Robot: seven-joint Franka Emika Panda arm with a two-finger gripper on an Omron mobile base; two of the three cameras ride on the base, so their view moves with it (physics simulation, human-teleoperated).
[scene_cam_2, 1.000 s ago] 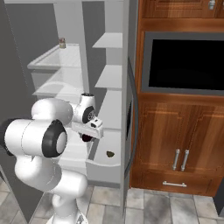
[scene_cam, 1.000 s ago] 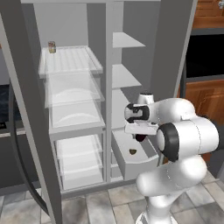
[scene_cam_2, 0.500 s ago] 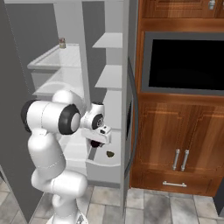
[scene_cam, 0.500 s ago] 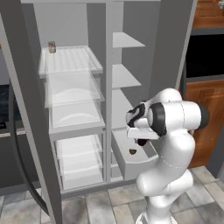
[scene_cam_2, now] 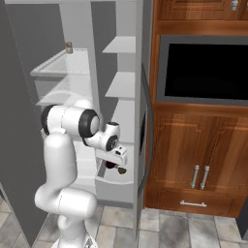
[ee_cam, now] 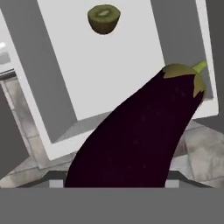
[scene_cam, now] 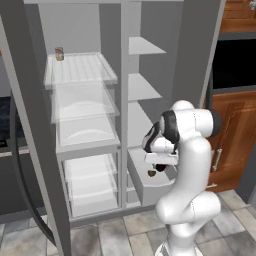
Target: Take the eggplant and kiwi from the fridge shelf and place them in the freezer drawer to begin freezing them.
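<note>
The eggplant point(ee_cam: 140, 135) is dark purple, almost black, with a green cap and a short stem at its far end. In the hand view it is long and lies diagonally above the freezer drawer point(ee_cam: 57, 87). The drawer is a pale grey box, pulled out and open point(scene_cam: 150, 187). The kiwi point(ee_cam: 104, 18) is a cut half, brown-green with a pale centre, and it lies on the drawer floor. The fridge shelf point(scene_cam: 80, 67) is a translucent white panel with fine ribbed lines, high in the left compartment.
</note>
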